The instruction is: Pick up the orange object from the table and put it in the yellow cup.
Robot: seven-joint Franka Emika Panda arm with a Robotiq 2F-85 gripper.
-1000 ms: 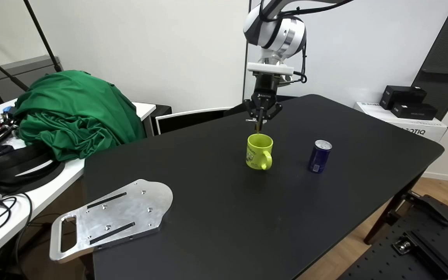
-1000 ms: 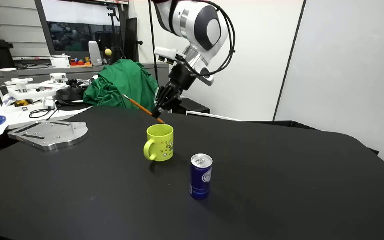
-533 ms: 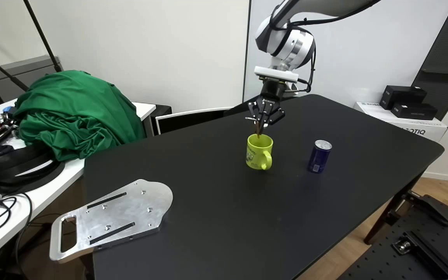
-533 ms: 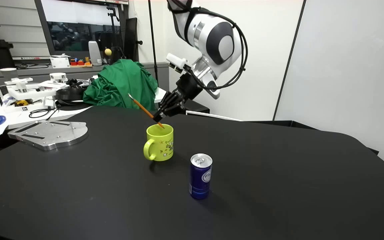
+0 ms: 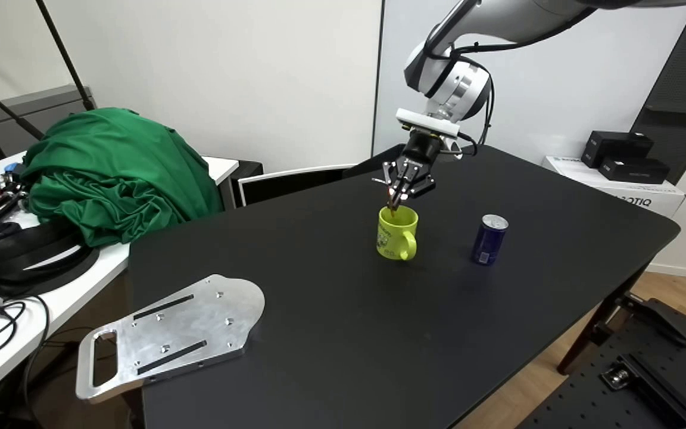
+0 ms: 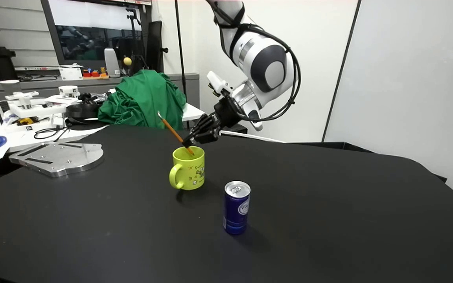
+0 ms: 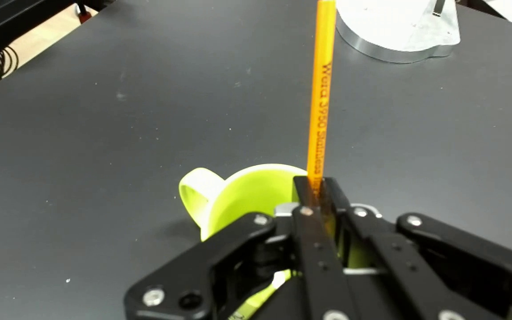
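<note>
Orange stick (image 7: 321,98) aslant in the pincer (image 7: 318,191), lower tip at the mouth of the yellow cup (image 6: 188,169)

Low in the wrist view the pincer grasps the stick near its lower end, and the long axis runs from the jaws up to the top edge. Beyond, at mid-frame, the cup opens mostly left of the jaws. In an exterior view the stick (image 6: 173,131) leans to the upper left, its tip seemingly just inside the rim; any touch inside is hidden. Lowering and releasing will likely turn on that slant. Farther, upper right, a metal plate (image 7: 398,31) lies on the tabletop (image 7: 82,178).
</note>
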